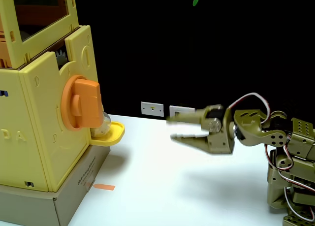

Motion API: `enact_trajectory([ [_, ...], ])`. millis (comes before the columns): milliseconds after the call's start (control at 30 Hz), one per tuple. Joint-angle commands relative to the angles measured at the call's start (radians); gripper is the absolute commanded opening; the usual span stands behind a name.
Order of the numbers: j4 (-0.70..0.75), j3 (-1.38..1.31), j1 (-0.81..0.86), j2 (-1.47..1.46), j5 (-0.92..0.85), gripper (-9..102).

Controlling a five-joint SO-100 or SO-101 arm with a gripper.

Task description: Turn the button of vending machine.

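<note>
Orange button [81,103]: mounted on the vending machine [47,132] face, bar seen upright
Gripper [172,128]: fingers held apart, nothing gripped; tips aimed leftward at the button, well apart from it

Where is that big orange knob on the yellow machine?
In the fixed view the orange knob sits on the left, on the side face of the yellow machine, just above the small yellow tray. The robot's fingers are well to its right, apart.
</note>
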Motion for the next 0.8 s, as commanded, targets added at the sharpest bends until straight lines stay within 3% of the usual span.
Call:
enact_trajectory([
  [0, 0.143, 0.156, -0.012, 0.140, 0.014, 5],
  [200, 0.445, 0.026, 0.012, 0.141, -0.103, 1],
  [333, 0.552, -0.031, 0.023, 0.143, -0.127, 1],
  [533, 0.611, -0.017, -0.005, 0.146, -0.146, 1],
  [767, 0.563, 0.052, -0.025, 0.146, -0.144, 1],
])
